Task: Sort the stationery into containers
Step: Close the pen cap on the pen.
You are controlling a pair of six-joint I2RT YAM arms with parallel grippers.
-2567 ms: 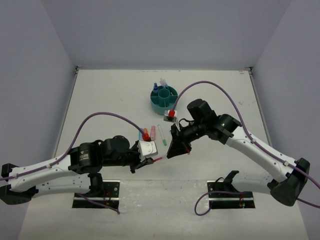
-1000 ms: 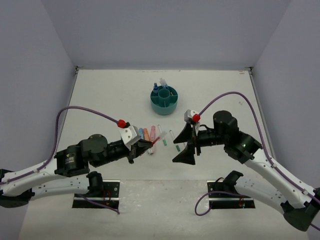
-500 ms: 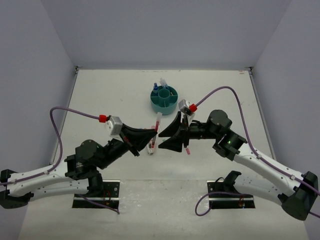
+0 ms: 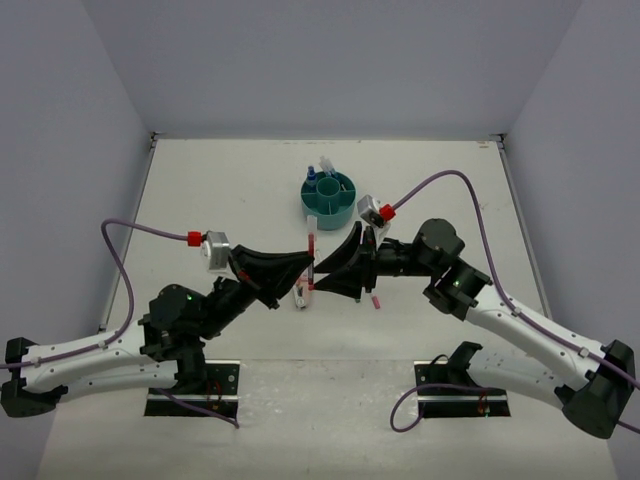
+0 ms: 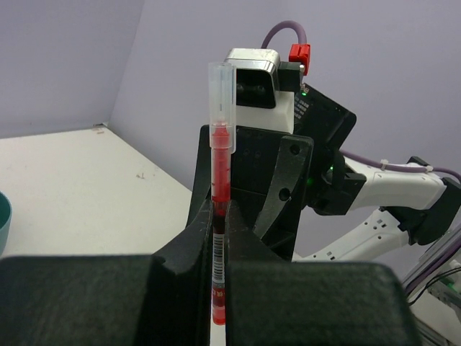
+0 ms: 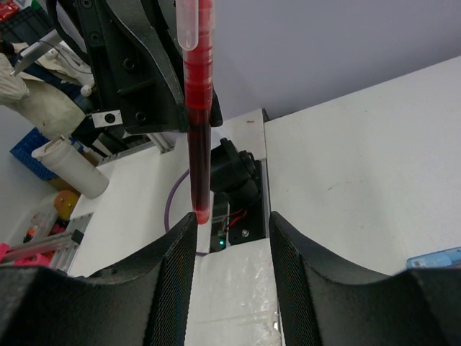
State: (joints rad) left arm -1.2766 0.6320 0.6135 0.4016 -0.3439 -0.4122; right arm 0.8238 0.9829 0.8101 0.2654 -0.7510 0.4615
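Note:
My left gripper (image 4: pixel 304 263) is shut on a red pen (image 4: pixel 311 243) with a clear cap and holds it upright, high above the table. In the left wrist view the pen (image 5: pixel 219 155) stands clamped between the jaws of the left gripper (image 5: pixel 220 220). My right gripper (image 4: pixel 324 268) faces it, open. In the right wrist view the pen (image 6: pixel 198 108) hangs with its lower tip by the inner edge of one of the fingers (image 6: pixel 169 288) of the right gripper (image 6: pixel 230 241), which do not grip it. The round teal organiser (image 4: pixel 311 207) stands beyond.
The organiser's back compartment holds blue markers and pens (image 4: pixel 319 175). A small white item (image 4: pixel 299 298) and a pen (image 4: pixel 375 297) lie on the table under the grippers. A blue item (image 6: pixel 436 258) shows at the right edge of the right wrist view.
My left gripper took the red pen from the right gripper and raised it upright. The right gripper turned to face it. In the last half second the right gripper closed slightly.

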